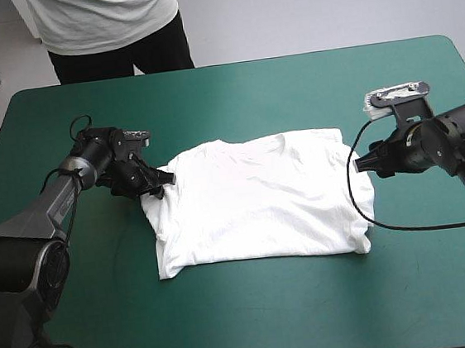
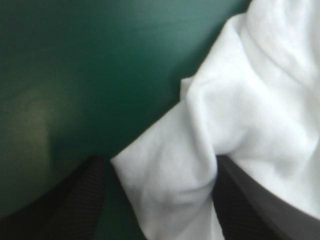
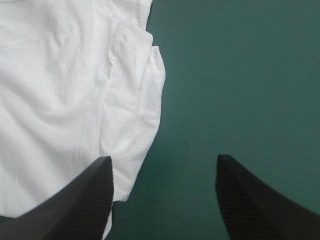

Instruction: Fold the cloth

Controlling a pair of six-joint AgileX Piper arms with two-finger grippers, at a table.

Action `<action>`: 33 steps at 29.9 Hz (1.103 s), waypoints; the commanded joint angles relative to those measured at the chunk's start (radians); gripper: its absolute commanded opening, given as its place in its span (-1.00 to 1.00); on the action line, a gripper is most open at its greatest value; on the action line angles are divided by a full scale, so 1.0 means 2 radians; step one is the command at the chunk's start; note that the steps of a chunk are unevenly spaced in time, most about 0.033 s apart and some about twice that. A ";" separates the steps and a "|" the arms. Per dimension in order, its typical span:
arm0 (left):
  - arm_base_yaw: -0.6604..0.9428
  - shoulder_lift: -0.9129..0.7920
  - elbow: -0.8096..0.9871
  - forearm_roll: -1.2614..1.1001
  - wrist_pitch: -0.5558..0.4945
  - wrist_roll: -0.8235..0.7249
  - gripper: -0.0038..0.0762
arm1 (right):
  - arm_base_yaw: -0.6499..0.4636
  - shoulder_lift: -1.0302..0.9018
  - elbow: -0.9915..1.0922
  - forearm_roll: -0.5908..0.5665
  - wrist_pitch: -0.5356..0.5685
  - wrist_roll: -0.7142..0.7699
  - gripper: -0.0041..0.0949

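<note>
T-shirt [image 1: 260, 196] lies flat on the tabletop [image 1: 232, 91]. Left pincer [image 2: 159, 161] is wide around a sleeve [image 2: 170, 185], ready to pinch it. Right pincer [image 3: 164, 158] is wide by the other side.

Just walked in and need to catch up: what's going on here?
Two robot arms are working on a white T-shirt spread flat on the teal-green table. The left gripper is open, a sleeve lying between its fingers. The right gripper is open too, at the opposite sleeve, one finger above the cloth's edge. Nothing is lifted yet.
</note>
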 commanded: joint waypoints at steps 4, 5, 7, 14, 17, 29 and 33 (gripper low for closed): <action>-0.003 0.001 -0.006 -0.021 -0.018 0.000 -0.48 | -0.001 -0.013 -0.017 0.002 -0.015 -0.006 0.23; -0.003 0.001 -0.006 -0.021 -0.018 0.000 -0.62 | -0.001 -0.013 -0.017 0.004 -0.015 -0.007 0.23; -0.003 0.001 -0.006 -0.021 -0.018 0.000 -0.89 | -0.001 -0.013 -0.017 0.006 -0.015 -0.007 0.23; -0.004 -0.030 -0.023 -0.026 0.013 0.000 -0.93 | -0.001 -0.013 -0.017 0.013 -0.013 -0.007 0.23; -0.004 -0.053 -0.044 -0.058 0.036 0.006 -0.93 | -0.001 -0.013 -0.017 0.013 -0.013 -0.007 0.23; -0.085 -0.060 -0.054 -0.108 0.007 0.014 -0.93 | -0.001 -0.013 -0.017 0.035 -0.012 -0.016 0.23; -0.094 -0.032 -0.054 -0.112 0.001 0.013 -0.93 | -0.001 -0.013 -0.017 0.035 -0.012 -0.021 0.23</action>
